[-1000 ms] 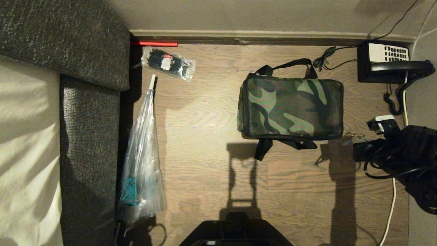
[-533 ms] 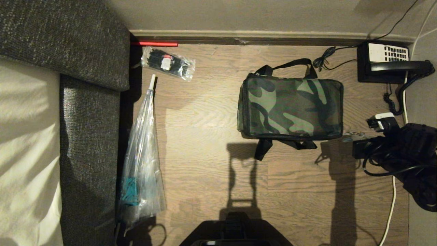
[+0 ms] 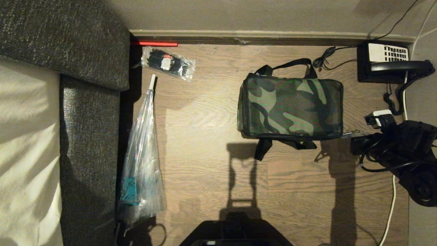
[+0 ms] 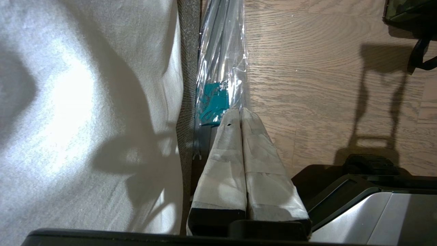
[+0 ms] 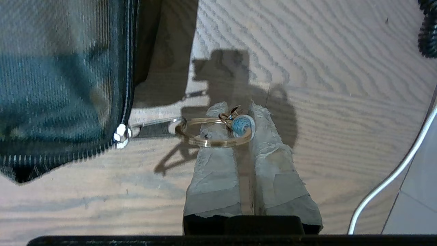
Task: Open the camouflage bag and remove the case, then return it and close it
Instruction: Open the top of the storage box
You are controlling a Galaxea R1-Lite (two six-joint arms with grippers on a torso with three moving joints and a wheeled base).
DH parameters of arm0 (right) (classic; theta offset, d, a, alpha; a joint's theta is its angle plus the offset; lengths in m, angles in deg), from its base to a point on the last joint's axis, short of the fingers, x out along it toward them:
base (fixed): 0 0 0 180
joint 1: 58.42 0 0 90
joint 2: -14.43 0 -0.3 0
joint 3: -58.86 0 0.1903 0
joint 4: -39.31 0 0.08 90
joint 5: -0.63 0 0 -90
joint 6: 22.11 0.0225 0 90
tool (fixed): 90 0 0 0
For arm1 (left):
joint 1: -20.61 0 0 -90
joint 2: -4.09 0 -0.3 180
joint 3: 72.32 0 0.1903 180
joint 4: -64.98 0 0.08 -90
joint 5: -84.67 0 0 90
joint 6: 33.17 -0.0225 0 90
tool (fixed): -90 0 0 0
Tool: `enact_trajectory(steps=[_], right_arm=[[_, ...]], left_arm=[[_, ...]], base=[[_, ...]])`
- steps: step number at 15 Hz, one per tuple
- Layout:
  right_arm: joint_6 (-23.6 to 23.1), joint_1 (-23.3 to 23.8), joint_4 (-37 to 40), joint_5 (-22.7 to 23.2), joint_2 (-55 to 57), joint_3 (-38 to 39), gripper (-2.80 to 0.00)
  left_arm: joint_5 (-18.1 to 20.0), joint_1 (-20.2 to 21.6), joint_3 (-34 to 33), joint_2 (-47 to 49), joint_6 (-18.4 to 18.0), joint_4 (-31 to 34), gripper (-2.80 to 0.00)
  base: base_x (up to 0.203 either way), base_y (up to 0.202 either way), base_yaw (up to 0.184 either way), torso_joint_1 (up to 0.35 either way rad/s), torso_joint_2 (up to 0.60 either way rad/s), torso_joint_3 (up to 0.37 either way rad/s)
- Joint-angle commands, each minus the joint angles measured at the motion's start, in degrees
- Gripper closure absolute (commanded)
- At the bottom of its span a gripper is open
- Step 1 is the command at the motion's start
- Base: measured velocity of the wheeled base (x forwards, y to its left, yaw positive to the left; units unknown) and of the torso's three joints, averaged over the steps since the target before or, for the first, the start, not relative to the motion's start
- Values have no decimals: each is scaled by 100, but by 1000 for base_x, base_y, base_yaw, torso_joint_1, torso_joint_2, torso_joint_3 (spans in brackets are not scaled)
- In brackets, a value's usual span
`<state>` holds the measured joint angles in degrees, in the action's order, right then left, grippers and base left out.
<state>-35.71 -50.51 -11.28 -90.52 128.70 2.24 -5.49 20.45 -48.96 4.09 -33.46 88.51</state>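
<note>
- Head view: the camouflage bag (image 3: 290, 107) lies zipped shut on the wooden floor (image 3: 205, 112) right of the frame's centre, one black handle arching toward the skirting at the top, its straps trailing toward the bottom.
- The case is not visible in any view.
- The right arm (image 3: 406, 150) enters from the right edge as a dark mass with looped cables, its tip just beside the bag's lower right corner; the fingers themselves cannot be made out here.
- A black desk telephone (image 3: 385, 61) sits in the upper right corner; a grey sofa (image 3: 68, 68) with a pale cover fills the left side, with a clear folded umbrella (image 3: 143, 160) and a packet of black cable ties (image 3: 169, 63) beside it.
- Left wrist view: the left gripper (image 4: 240, 114) hangs low in the frame's centre, its taped fingers pressed together on nothing, above the lower end of the clear umbrella; only a corner of the bag shows in the upper right.
- Right wrist view: this alone shows the grip. The right gripper (image 5: 235, 109) has its padded fingers narrowed on the metal key ring (image 5: 211, 133) with a light blue loop, linked to the zip pull (image 5: 121, 135) at the bag's corner in the frame's left.
- A white cable (image 5: 392, 174) curves along the lower right over the floor.
</note>
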Motion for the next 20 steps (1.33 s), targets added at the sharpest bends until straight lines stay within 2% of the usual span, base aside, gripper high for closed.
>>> enact_trajectory(steps=[1, 20], right_arm=[[-11, 0, -49, 0, 77, -68, 0], [16, 97, -33, 78, 95, -525, 0]], left_arm=[[-2, -2, -9, 0, 3, 2, 0], [-2, -2, -9, 0, 3, 2, 0]], base=[[0, 0, 0, 0, 0, 0], [0, 0, 0, 0, 0, 0]])
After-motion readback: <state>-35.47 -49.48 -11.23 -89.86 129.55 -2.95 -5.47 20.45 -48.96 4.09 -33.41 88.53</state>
